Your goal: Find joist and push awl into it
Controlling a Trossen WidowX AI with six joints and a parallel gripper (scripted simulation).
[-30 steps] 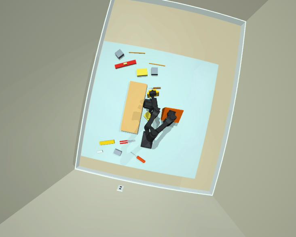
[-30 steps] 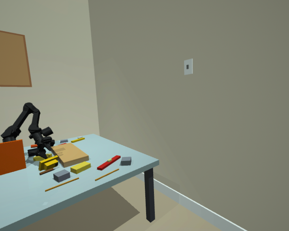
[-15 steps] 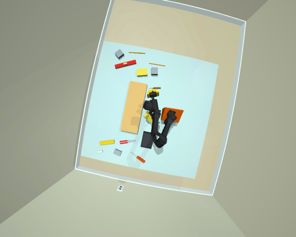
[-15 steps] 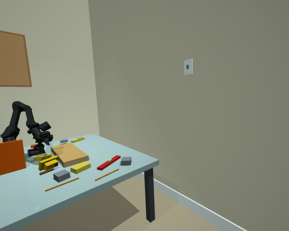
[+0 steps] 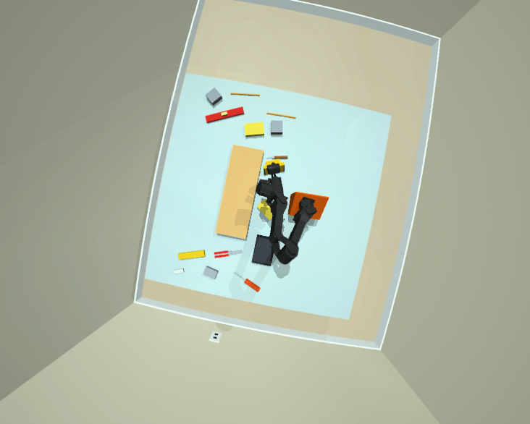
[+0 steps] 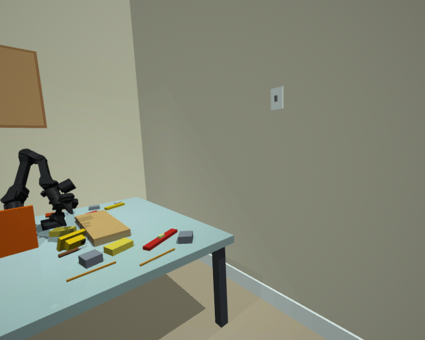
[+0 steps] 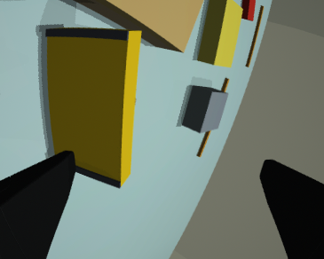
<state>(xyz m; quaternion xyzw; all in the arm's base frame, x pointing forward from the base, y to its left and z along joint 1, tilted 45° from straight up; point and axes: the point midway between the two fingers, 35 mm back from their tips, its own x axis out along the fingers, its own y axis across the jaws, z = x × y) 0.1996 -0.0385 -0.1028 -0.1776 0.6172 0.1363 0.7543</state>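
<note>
The stud finder [image 5: 266, 171] [image 6: 71, 241] [image 7: 87, 106], yellow with dark ends, stands tipped on its side beside the floor panel [image 5: 240, 191] [image 6: 103, 226] [image 7: 155, 13], its broad flat face towards the wrist camera. My gripper [image 5: 274, 168] [image 7: 172, 166] is open and empty, above and behind it. In the wrist view the stud finder is left of the gap, partly behind the left finger. The awl [image 5: 280, 157] [image 6: 69, 252], with a brown handle, lies just beyond the stud finder. The black tray [image 5: 262, 252] [image 6: 49, 224] is partly hidden by the arm. No joist is visible.
An orange upright board [image 5: 322, 202] [image 6: 11, 234] stands near the arm base. A yellow object [image 5: 265, 209] [image 6: 62, 231] lies between tray and stud finder. A yellow block [image 5: 254, 129] [image 6: 118, 246] [image 7: 229, 40] and a grey block [image 5: 276, 126] [image 6: 90, 259] [image 7: 214, 111] lie beyond the awl.
</note>
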